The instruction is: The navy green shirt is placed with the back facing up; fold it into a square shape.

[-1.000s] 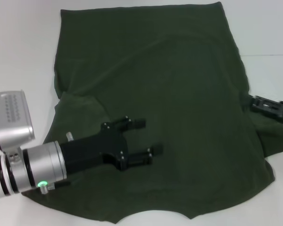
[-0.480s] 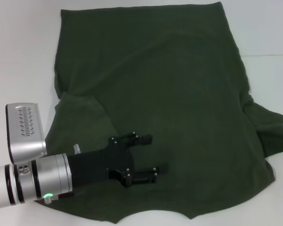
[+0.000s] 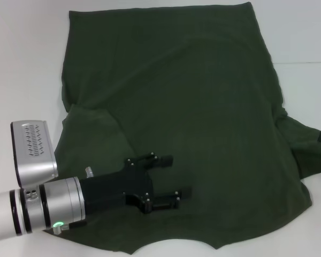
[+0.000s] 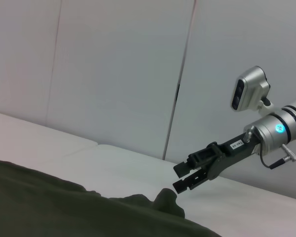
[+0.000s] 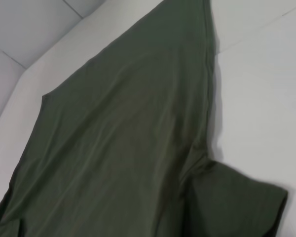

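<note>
The left gripper [image 3: 170,179] hangs low over the near-left part of the navy green shirt [image 3: 198,107], its two black fingers spread apart with nothing between them. It points toward the middle of the cloth, just right of the left sleeve, which already lies folded inward over the body. That placing suggests the arm is free of the fabric and between grasps, not pinning anything down.

The shirt lies flat on the white worktop [image 3: 21,64], plain side up, hem at the far edge and neckline at the near edge. Its right sleeve spreads outward at the right, not yet folded in, so the task looks only partly begun.

The right gripper [image 4: 191,174] shows in the left wrist view, hovering just above the rumpled right sleeve edge with its fingers wide apart and empty. In the head view only a dark tip shows at the right edge. Its position beside that sleeve fits a coming grasp there, to bring the sleeve over the body to match the left side.
</note>
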### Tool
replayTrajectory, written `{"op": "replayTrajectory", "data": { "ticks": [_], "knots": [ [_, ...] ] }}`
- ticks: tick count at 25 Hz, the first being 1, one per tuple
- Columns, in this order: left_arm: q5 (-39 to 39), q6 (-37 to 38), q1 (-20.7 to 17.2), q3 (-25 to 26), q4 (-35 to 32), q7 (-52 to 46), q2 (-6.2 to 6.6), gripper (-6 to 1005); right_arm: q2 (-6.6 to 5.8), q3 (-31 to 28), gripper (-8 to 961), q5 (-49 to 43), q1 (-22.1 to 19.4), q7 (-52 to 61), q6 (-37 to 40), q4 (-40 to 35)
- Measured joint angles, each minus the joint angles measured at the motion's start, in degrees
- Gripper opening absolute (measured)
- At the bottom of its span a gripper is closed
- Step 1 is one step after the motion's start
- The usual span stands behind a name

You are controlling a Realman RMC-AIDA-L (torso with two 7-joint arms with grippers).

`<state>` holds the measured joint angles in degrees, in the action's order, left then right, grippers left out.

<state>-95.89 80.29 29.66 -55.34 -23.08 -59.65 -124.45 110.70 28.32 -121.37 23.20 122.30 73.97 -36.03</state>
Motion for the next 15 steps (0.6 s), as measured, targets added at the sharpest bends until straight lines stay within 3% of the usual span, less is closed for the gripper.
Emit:
{"op": "replayTrajectory", "data": {
  "ticks": [6,15],
  "knots": [
    [0.1,-0.7,0.2,0.1,0.9,0.3,0.0,844,0.67,0.4,895,0.0,0.4,-1.3,-1.9,0.5],
    [0.1,-0.8,-0.2,0.3,1.1,0.3,0.0,846,0.73,0.5,895,-0.6,1.3,-2.9,-2.0,2.6]
  ]
}}
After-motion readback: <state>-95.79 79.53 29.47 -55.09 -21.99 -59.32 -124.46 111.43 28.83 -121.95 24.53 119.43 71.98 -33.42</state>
